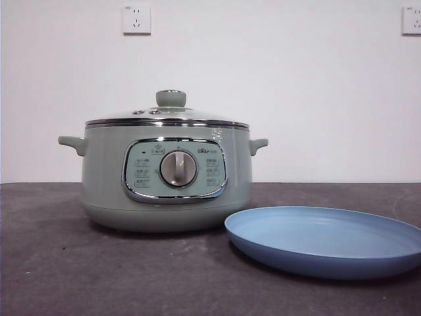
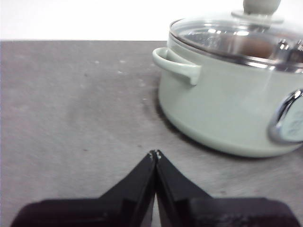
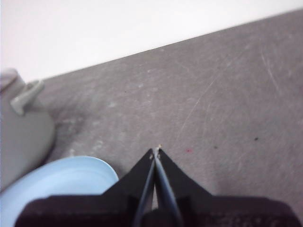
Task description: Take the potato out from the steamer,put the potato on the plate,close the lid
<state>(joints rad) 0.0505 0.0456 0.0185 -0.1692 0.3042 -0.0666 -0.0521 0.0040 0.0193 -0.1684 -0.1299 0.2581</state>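
Observation:
The pale green steamer (image 1: 168, 178) stands on the dark table with its glass lid (image 1: 168, 117) on it. The potato (image 2: 253, 47) shows dimly as an orange-brown shape through the lid in the left wrist view. The light-blue plate (image 1: 325, 240) lies empty at the steamer's right front. My left gripper (image 2: 155, 153) is shut and empty over bare table, apart from the steamer (image 2: 227, 99) and on the side of its handle (image 2: 177, 64). My right gripper (image 3: 156, 151) is shut and empty over bare table beside the plate (image 3: 52, 187). Neither gripper shows in the front view.
A white wall with two sockets (image 1: 136, 20) stands behind the table. Bare grey tabletop (image 1: 59, 263) lies left of and in front of the steamer.

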